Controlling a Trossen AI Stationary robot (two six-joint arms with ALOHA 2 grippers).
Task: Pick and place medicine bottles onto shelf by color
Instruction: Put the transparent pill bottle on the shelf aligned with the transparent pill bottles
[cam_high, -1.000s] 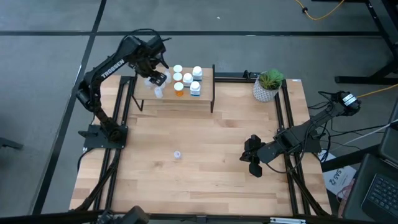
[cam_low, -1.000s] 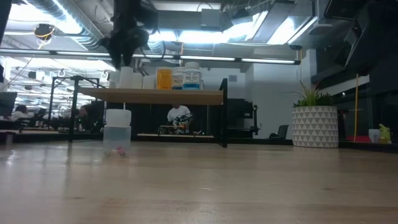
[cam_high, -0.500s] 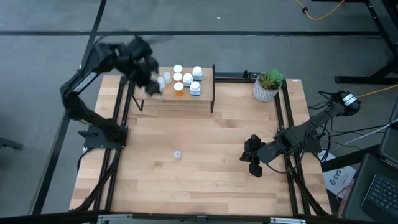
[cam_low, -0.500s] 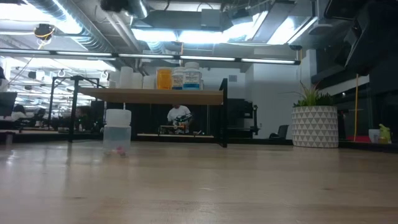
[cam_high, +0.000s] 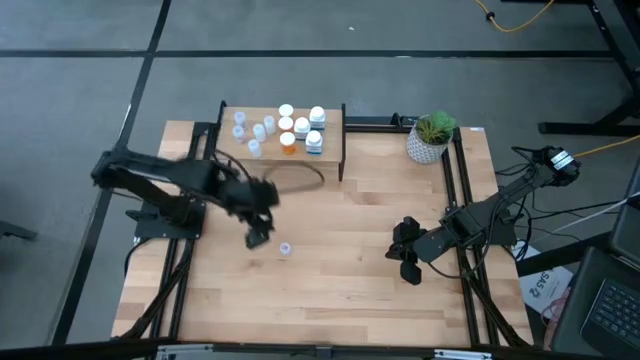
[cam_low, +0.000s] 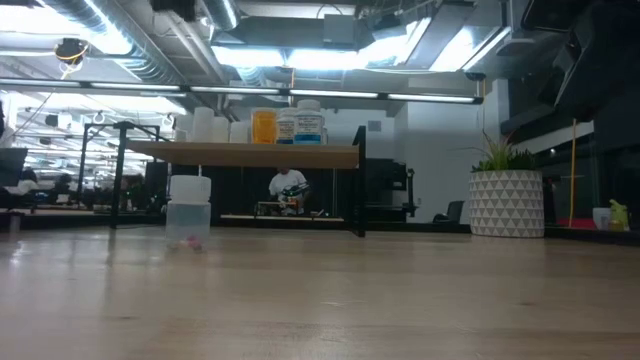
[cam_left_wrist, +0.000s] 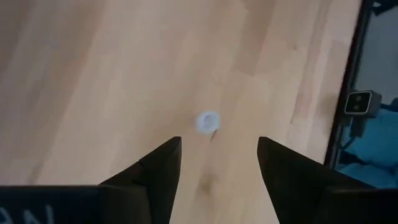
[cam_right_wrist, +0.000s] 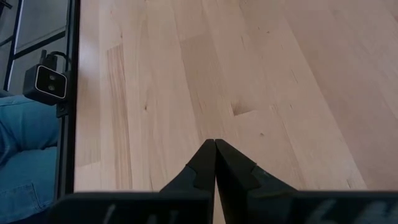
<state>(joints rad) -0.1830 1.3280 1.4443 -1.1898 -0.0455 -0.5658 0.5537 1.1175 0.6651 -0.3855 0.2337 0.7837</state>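
The left claw (cam_high: 259, 238) is being moved part open toward the last vial (cam_high: 285, 248) on the desk (cam_high: 340, 290), presumably for pickup, while the clenched right claw (cam_high: 408, 262) is being kept idle.

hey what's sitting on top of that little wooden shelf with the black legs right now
On the small light-wood shelf stand pale-blue vials, white-capped bottles and an orange bottle. Nothing covers them from above; the exact count is hard to tell.

Even overhead light, soft shadows; ceiling lights (cam_low: 300, 55) glare in low view; left arm (cam_high: 190, 180) motion-blurred.
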